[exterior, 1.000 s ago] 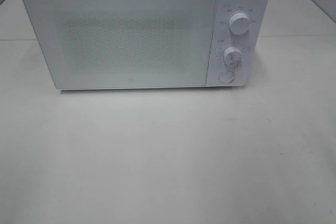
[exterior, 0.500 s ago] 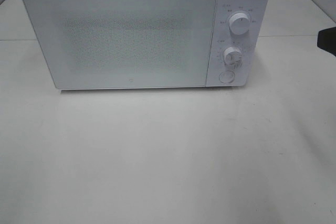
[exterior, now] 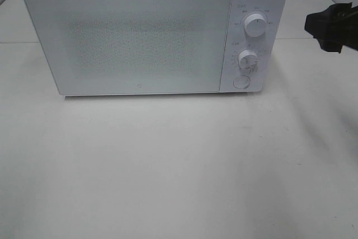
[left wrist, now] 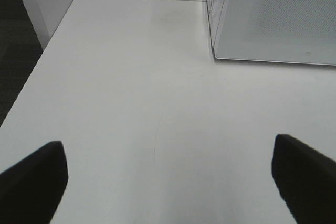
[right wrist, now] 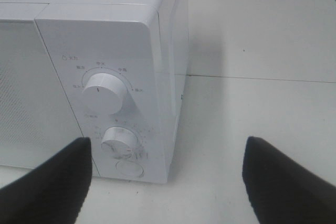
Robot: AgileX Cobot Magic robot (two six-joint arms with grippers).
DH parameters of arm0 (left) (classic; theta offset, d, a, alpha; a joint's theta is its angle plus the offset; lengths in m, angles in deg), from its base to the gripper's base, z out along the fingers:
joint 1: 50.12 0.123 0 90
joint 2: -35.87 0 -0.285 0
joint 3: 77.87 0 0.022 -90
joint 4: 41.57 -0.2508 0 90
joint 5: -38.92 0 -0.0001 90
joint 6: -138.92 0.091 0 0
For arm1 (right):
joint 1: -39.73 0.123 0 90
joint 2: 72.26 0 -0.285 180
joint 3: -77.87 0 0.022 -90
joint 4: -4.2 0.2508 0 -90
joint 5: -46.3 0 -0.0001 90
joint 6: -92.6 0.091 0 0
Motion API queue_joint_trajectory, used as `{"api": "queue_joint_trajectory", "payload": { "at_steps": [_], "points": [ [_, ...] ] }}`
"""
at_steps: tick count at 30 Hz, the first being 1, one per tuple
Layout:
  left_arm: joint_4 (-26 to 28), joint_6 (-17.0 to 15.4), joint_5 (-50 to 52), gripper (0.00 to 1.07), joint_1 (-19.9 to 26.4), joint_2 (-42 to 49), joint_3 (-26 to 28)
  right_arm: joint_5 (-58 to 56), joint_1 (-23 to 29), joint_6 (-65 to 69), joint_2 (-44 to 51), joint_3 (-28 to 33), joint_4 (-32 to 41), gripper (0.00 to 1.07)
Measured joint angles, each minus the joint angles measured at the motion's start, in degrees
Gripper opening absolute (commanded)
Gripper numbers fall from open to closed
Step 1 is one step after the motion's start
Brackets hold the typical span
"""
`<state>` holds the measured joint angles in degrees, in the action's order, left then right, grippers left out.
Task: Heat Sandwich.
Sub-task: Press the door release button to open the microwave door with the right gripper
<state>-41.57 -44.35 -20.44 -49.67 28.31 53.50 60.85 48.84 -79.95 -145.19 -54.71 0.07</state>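
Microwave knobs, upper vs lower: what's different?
The upper knob has a few spaced labels in an arc; the lower knob is ringed by fine ticks. The upper one sits higher; the lower one sits just above the round button. Both are white and round.

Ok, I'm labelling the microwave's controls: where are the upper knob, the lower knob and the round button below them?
upper knob (exterior: 255, 27): exterior high view, centre of its face.
lower knob (exterior: 247, 59): exterior high view, centre of its face.
round button (exterior: 241, 81): exterior high view, its middle.
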Motion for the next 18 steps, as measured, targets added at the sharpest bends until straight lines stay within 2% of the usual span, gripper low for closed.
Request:
{"api": "queue_joint_trajectory", "payload": {
  "at_steps": [10, 14, 18],
  "points": [
    [0.0, 0.0, 0.0, 1.01, 0.0, 0.0, 0.0, 16.39, 0.0, 0.0, -9.34, 4.24, 0.23, 0.76],
    [0.0, 0.0, 0.0, 1.01, 0.0, 0.0, 0.0, 23.09, 0.0, -0.06, -12.89, 6.76, 2.75, 0.76],
    [0.0, 0.0, 0.0, 1.01, 0.0, 0.0, 0.0, 29.22, 1.55, -3.44, -16.1, 9.4, 8.19, 0.76]
  ]
}}
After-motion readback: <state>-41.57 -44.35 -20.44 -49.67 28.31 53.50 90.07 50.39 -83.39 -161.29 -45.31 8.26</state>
